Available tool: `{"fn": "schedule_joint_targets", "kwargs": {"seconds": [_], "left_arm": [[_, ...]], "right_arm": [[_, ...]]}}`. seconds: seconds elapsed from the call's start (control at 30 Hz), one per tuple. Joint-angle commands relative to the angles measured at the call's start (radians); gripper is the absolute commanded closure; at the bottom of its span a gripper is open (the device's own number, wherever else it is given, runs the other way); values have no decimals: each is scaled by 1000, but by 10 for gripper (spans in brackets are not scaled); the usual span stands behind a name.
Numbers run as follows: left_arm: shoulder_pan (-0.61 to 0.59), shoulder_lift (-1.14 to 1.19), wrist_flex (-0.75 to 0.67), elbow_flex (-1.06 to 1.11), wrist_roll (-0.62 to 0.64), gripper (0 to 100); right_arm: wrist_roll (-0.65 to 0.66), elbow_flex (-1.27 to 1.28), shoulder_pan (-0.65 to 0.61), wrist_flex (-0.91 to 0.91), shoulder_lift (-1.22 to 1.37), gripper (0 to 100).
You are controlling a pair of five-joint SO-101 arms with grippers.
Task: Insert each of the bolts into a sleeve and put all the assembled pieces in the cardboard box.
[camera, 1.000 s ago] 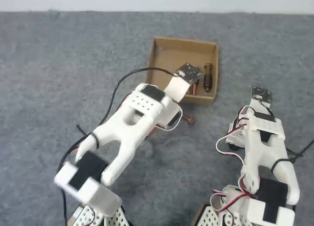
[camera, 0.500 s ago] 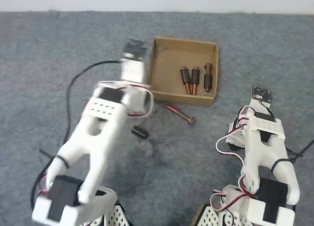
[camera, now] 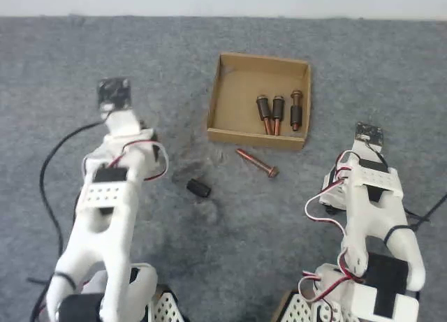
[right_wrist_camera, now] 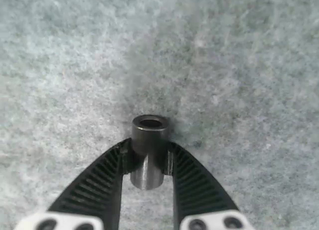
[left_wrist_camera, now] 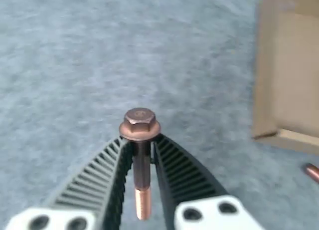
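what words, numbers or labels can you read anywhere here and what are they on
None can be read.
The head of the bolt in the left gripper is too blurred to tell whether it bears a stamp.
The box and the sleeve in the right gripper carry no print that I can see.
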Motion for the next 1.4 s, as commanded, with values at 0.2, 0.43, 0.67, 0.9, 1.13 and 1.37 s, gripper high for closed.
{"fn": "schedule_joint_targets", "kwargs": {"seconds": [0.2, 0.43, 0.67, 0.9, 1.13, 1.37], "left_arm": [[-106, -143, -453, 317, 6, 989], [-106, -144, -457, 318, 8, 989], [-106, -141, -457, 318, 5, 989], [-106, -140, -457, 318, 5, 989], [-106, -140, -457, 320, 5, 989], [-106, -140, -459, 323, 3, 989]], "right_arm": [[14, -3, -33, -328, -44, 991], [14, -3, -35, -728, -35, 991], [14, -3, -36, -1101, -33, 991], [14, -3, -93, -1330, -24, 991], [23, -5, -199, -1724, 171, 991], [249, -5, -335, -2226, 446, 991]]}}
